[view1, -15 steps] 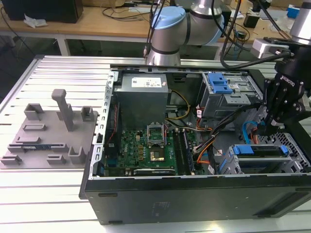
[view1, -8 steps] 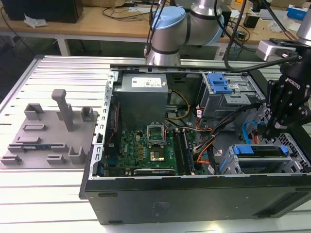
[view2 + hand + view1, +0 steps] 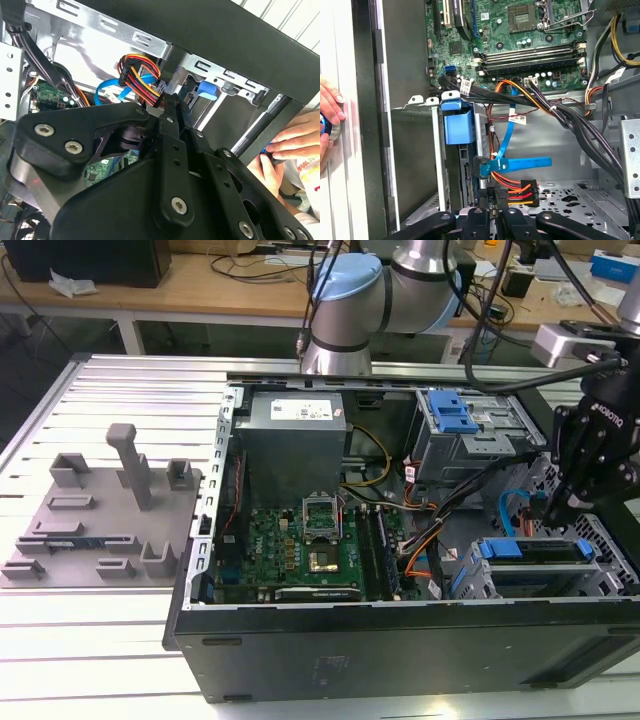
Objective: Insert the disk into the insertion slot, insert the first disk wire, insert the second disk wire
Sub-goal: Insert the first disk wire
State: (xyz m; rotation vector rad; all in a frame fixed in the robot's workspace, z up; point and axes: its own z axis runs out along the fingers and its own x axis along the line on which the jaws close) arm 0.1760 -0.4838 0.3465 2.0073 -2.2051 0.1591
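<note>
in the exterior view the open computer case [image 3: 400, 650] lies on a slatted table [image 3: 120, 390]. the gripper [image 3: 550, 508] hangs inside it, towards the exterior view's right. just below it the disk [image 3: 540, 552] sits in the insertion slot [image 3: 468, 578], blue carrier at the cage mouth. the second disk wire [image 3: 514, 512] loops up beside the fingers. the first disk wire [image 3: 425, 540] comes across from the board side.

in the second wrist view the gripper [image 3: 172, 102] has its fingers drawn almost together, pinched on the black plug end of the first disk wire [image 3: 140, 70]. the second disk wire [image 3: 107, 92] curls close behind it. a person's hand [image 3: 295, 142] rests outside the case wall.

in the first wrist view the gripper [image 3: 492, 212] holds that plug just beside the disk [image 3: 469, 182], which stands in the insertion slot [image 3: 438, 165]. the first disk wire [image 3: 520, 191] fans away from the fingers. the second disk wire [image 3: 520, 164] crosses near it, its plug end against the disk's edge; i cannot tell whether it is seated.
</note>
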